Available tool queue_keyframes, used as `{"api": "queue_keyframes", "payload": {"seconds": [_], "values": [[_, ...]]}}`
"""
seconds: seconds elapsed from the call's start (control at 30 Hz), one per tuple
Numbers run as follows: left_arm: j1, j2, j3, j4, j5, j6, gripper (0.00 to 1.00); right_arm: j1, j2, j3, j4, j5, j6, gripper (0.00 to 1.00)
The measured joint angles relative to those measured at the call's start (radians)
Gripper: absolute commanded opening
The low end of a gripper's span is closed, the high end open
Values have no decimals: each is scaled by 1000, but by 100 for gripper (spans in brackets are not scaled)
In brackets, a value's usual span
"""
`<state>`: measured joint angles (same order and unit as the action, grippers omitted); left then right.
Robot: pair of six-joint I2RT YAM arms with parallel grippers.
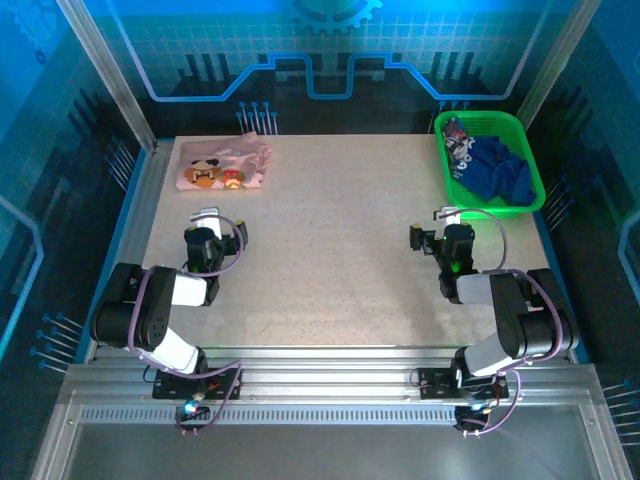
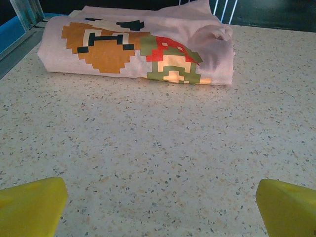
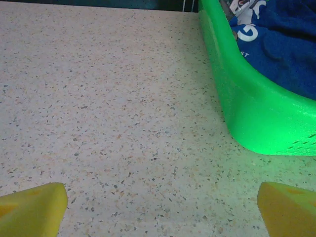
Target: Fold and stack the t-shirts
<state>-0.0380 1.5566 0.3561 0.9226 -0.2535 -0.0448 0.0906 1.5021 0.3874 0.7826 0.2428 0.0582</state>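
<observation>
The pale pink t-shirt [image 1: 225, 166] with brown-and-red cartoon faces lies folded at the table's far left; in the left wrist view the pink t-shirt [image 2: 143, 47] sits just ahead. The royal-blue t-shirt [image 1: 495, 168] with white print is bunched inside the green basket [image 1: 446, 160] at the far right; in the right wrist view the blue t-shirt [image 3: 281, 44] fills the basket [image 3: 256, 118]. My left gripper [image 1: 208, 222] hovers open over bare table, short of the pink shirt, yellow fingertips [image 2: 29, 205] wide apart. My right gripper [image 1: 441, 222] is open too, beside the basket's near corner.
The speckled table [image 1: 330, 240] stretches between the two arms. A metal frame rail [image 1: 140, 190] borders the left edge, and blue-lit enclosure walls [image 1: 320, 60] stand behind the table.
</observation>
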Motion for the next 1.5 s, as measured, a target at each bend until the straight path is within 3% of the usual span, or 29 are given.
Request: {"api": "queue_keyframes", "payload": {"seconds": [1.07,1.23,1.37,1.5], "values": [[0,-5,2,-9,1,1,99,0,-5,7,-25,-1,-5,100],[-8,-194,130,-354,12,-2,99,16,-187,190,-428,-27,-4,100],[-24,-377,358,-633,43,-58,99,80,-386,423,-775,-76,47,100],[-37,-422,620,-911,100,-175,99,87,-418,706,-1110,-131,135,100]]}}
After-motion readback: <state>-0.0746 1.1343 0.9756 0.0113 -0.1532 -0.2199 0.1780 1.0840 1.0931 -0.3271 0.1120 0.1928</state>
